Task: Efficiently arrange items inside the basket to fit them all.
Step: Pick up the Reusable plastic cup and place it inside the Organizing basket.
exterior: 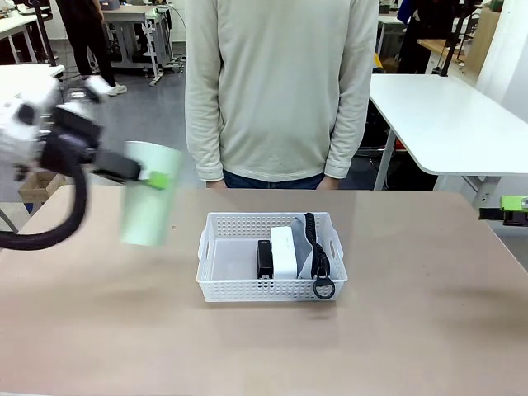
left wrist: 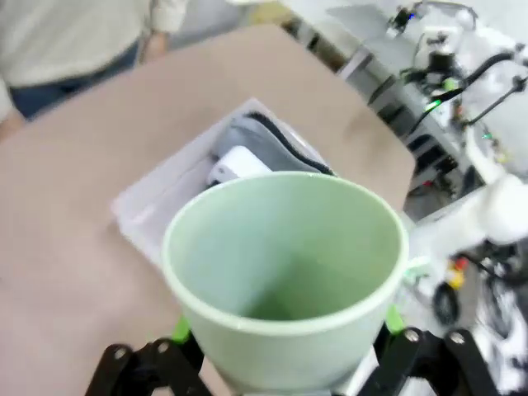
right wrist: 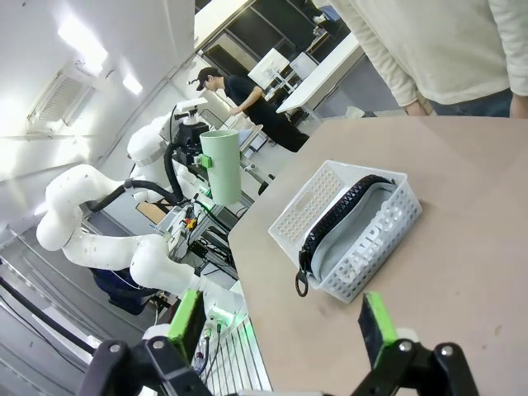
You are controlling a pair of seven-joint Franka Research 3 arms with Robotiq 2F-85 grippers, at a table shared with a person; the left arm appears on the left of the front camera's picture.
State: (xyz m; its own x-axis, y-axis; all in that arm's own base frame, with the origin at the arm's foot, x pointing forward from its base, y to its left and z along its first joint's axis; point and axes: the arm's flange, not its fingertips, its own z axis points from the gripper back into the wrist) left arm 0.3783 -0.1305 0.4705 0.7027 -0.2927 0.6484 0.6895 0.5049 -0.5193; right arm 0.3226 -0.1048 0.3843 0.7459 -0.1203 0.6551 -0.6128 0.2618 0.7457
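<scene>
Pale green tumbler (exterior: 148, 206) hangs above the worktop (exterior: 99, 330), left of the basket (exterior: 223, 285), clamped in the left tool (exterior: 153, 177). Grey pouch (exterior: 312, 252), white box (exterior: 285, 252) and black stapler (exterior: 264, 258) lie inside the basket. Right tool (right wrist: 280, 326) is spread apart, holding nothing.

A light brown table (exterior: 247, 346) filled the foreground; a white table (exterior: 450, 124) stood at the right over a grey floor (exterior: 157, 115). Workbenches (exterior: 132, 21) lined the back; ceiling lights (right wrist: 82, 41) glowed overhead.
</scene>
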